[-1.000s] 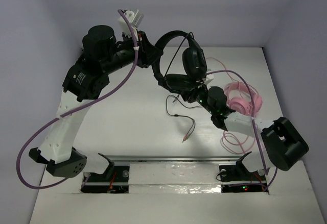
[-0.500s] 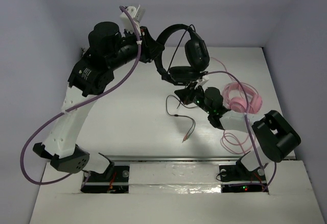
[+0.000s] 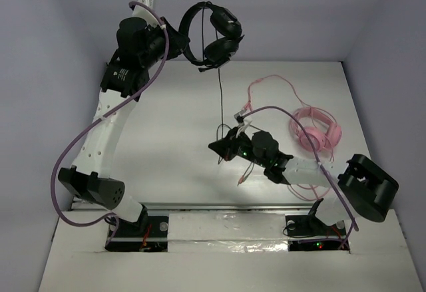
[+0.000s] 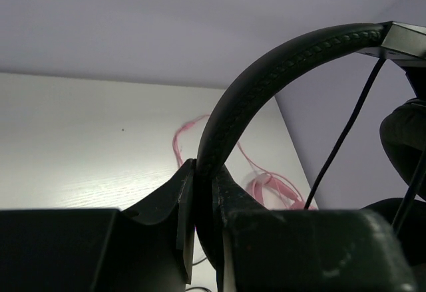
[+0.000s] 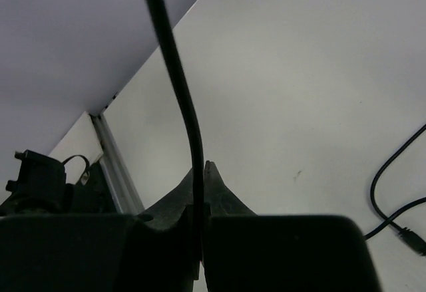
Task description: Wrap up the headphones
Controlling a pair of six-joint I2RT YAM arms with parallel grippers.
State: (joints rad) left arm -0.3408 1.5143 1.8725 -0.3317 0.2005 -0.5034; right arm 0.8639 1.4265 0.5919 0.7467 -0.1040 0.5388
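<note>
The headphones (image 3: 214, 31) hang in the air above the far side of the bench (image 3: 153, 132), and the left claw (image 4: 203, 179) is clamped on their padded headband (image 4: 266, 79), so the left arm is the one that carries them. From one earcup the thin black cable (image 3: 220, 99) comes down almost straight, on a line from 12 o'clock to 6 o'clock in the top view. At its lower end the right claw (image 5: 200, 169) is pressed together on it, with the cable running up between the fingers. So the headphones lie at about 12 o'clock from the right claw, well apart, with the cable looking taut between them. The loose rest of the cable, with the plug (image 3: 238, 182), lies on the bench at about 5 o'clock from this claw. I judge that the winding depends on this straight line. The pink headphones (image 3: 318, 132) lie at 3 o'clock, away from it.
</note>
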